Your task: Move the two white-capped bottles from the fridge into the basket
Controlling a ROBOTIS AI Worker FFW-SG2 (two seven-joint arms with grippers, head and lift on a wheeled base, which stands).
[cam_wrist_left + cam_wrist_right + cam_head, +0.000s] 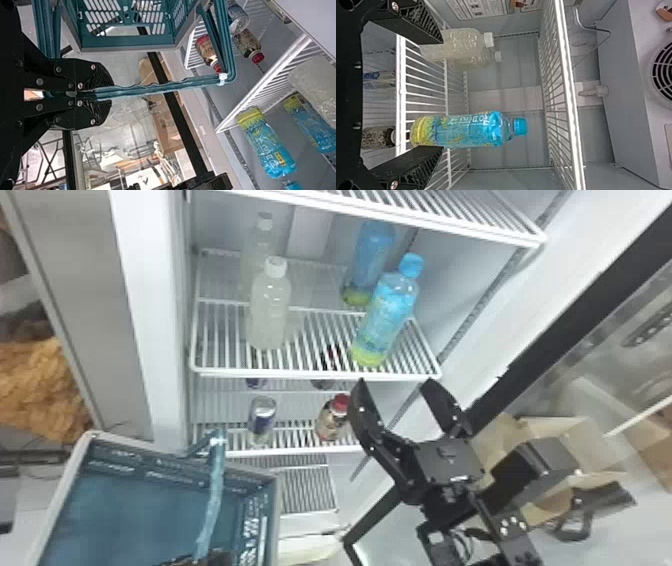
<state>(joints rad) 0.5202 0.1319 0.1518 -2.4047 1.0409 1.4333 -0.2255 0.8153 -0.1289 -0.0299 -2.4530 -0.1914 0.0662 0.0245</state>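
Two white-capped bottles stand upright on the fridge's middle shelf at the left, the front bottle (pixel 270 310) ahead of the rear bottle (pixel 255 252). My right gripper (pixel 396 383) is open below and in front of the shelf's right part. In the right wrist view, my right gripper (pixel 442 94) has the front white-capped bottle (pixel 468 42) beyond one finger, not held; the rear bottle (pixel 480 59) is partly covered. The teal basket (pixel 125 515) hangs at lower left, where my left gripper (pixel 220 558) shows. In the left wrist view, my left gripper (pixel 104 95) is shut on the basket handle (pixel 158 88).
Two blue-capped bottles, one in front (pixel 385 315) and one behind (pixel 370 255), stand on the shelf's right side. A can (pixel 262 420) and a red-capped bottle (pixel 332 421) stand one shelf lower. The upper shelf edge (pixel 380 217) crosses above the bottles.
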